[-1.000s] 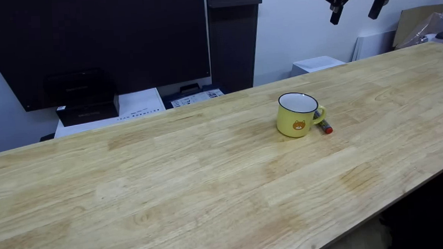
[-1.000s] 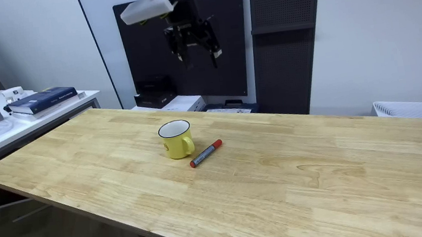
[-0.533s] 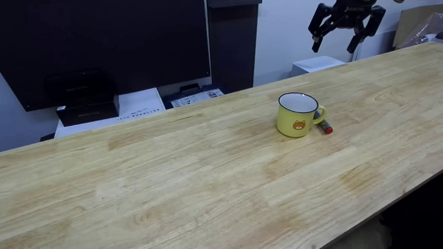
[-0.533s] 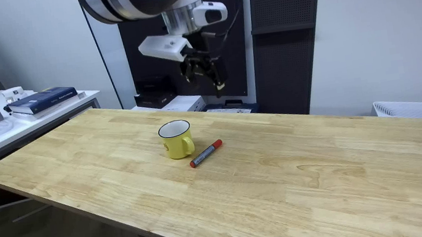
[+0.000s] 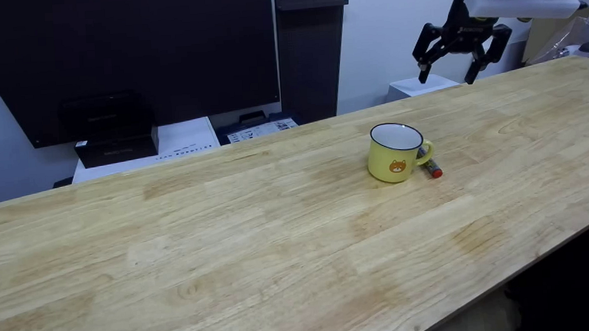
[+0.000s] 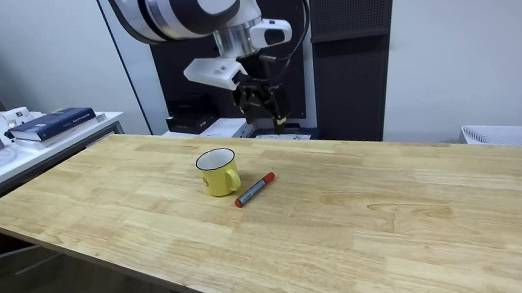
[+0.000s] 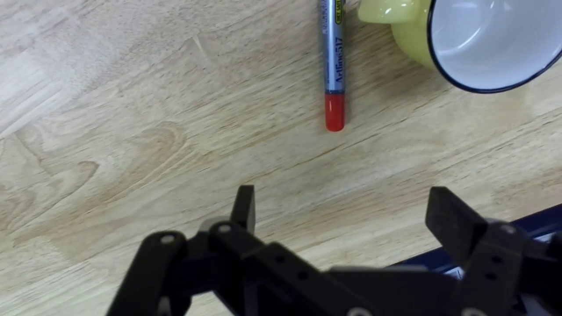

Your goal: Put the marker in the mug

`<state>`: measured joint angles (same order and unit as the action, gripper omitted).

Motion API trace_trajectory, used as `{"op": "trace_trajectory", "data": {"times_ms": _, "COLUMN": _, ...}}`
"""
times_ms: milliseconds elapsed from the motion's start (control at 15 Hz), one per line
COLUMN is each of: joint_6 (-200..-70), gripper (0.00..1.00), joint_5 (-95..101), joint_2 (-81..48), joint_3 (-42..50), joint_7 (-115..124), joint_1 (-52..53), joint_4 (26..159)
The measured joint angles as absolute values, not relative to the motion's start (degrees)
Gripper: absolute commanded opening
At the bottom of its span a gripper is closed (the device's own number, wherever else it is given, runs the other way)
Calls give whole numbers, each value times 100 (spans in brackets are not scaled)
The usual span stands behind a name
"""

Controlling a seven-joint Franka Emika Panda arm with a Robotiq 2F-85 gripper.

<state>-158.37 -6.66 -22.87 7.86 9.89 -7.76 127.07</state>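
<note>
Marker (image 7: pixel 335 66) lay on the worktop (image 6: pixel 400 229), just beside the mug (image 6: pixel 217 177) | gripper (image 5: pixel 446 80) hung higher, jaws wide apart, empty | wrist view had the marker dead ahead, long axis running straight at the gap, square to closing | forward, then down looked the call!

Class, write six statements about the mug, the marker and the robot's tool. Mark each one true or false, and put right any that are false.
1. The mug stands upright on the table. True.
2. The outside of the mug is blue. False: it is yellow.
3. The marker shows red at both ends. True.
4. The tool is open and holds nothing. True.
5. The marker is inside the mug. False: it lies on the table, beside the mug.
6. The tool is touching the mug. False: it hangs in the air, apart from the mug.
</note>
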Motion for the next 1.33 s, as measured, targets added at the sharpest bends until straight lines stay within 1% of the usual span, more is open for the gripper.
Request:
{"op": "trace_trajectory", "data": {"times_ms": 333, "joint_6": -15523, "gripper": 100, "joint_5": -859, "joint_2": -2427, "joint_3": 640, "joint_7": 852, "joint_1": -828, "joint_4": 12693}}
{"op": "trace_trajectory", "data": {"times_ms": 667, "joint_6": -15503, "gripper": 100, "joint_5": -942, "joint_2": -2820, "joint_3": 664, "joint_7": 883, "joint_1": -840, "joint_4": 12571}}
{"op": "trace_trajectory", "data": {"times_ms": 1333, "joint_6": -15448, "gripper": 100, "joint_5": -1352, "joint_2": -3892, "joint_3": 469, "joint_7": 825, "joint_1": -1172, "joint_4": 11718}}
